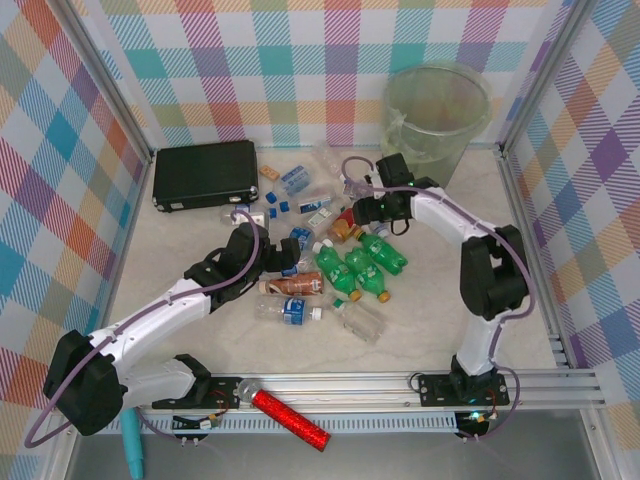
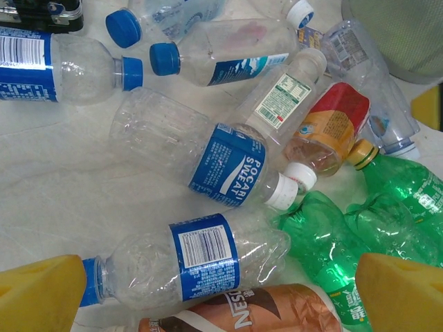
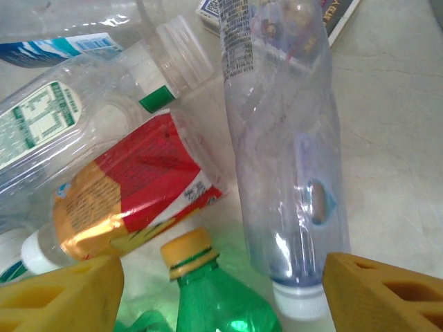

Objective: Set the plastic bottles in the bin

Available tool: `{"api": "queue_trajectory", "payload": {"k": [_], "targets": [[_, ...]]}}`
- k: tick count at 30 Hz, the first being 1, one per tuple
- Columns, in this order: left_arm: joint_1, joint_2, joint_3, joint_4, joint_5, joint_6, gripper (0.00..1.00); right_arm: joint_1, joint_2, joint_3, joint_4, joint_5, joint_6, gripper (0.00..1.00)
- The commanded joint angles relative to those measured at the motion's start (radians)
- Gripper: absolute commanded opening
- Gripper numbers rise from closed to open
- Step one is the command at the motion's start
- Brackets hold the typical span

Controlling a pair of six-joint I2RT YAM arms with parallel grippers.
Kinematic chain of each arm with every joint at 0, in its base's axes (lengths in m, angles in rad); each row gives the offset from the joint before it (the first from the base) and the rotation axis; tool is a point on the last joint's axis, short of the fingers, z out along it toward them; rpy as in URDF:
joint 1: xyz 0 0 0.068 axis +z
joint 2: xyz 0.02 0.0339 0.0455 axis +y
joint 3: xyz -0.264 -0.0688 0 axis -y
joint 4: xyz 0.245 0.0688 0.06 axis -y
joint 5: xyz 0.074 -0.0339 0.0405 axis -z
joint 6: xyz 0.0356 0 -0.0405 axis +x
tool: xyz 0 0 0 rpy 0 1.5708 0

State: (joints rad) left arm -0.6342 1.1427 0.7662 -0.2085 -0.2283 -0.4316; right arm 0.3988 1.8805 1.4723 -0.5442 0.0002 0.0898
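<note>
The right end effector (image 3: 221, 280) is released, its jaws either side of the capped neck of a clear crumpled plastic bottle (image 3: 284, 173). The left end effector (image 2: 221, 294) is spread wide above a clear blue-labelled bottle (image 2: 187, 266). Many plastic bottles (image 1: 330, 265) are scattered on the tabletop (image 1: 450, 300). The tall translucent greenish bin (image 1: 437, 115) stands at the back, right of centre. Most work is judged outstanding.

- Left claw (image 2: 218, 301) spread wide, yellow fingers (image 2: 41, 294) at the lower corners.
- Clear blue-labelled bottle (image 2: 201, 259) lies sideways between them on the pale worktop (image 2: 62, 187).
- Green bottles (image 2: 332, 242) at right; bin (image 2: 401, 28) top right.
</note>
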Motion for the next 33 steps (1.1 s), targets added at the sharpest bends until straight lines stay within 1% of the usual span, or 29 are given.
{"api": "queue_trajectory", "payload": {"k": [1, 3, 7, 10, 24, 30, 33], "targets": [[-0.01, -0.033, 0.013, -0.002, 0.008, 0.028, 0.99, -0.004, 0.071, 0.096, -0.084, -0.002, -0.063, 0.75], [-0.01, -0.04, 0.016, -0.005, 0.006, 0.03, 1.0, -0.011, 0.12, 0.157, -0.12, -0.013, -0.079, 0.72], [-0.01, -0.047, 0.027, -0.025, -0.002, 0.034, 1.0, -0.025, 0.202, 0.254, -0.168, -0.03, -0.091, 0.71], [-0.01, -0.05, 0.039, -0.044, -0.009, 0.036, 1.0, -0.031, 0.246, 0.298, -0.188, -0.015, -0.093, 0.71], [-0.01, -0.051, 0.034, -0.05, -0.017, 0.033, 0.99, -0.042, 0.341, 0.353, -0.196, 0.042, -0.127, 0.67], [-0.01, -0.054, 0.034, -0.053, -0.009, 0.036, 1.0, -0.037, 0.368, 0.378, -0.196, 0.063, -0.144, 0.72], [-0.009, -0.062, 0.032, -0.056, -0.014, 0.036, 1.0, -0.031, 0.375, 0.383, -0.186, 0.07, -0.159, 0.72]]}}
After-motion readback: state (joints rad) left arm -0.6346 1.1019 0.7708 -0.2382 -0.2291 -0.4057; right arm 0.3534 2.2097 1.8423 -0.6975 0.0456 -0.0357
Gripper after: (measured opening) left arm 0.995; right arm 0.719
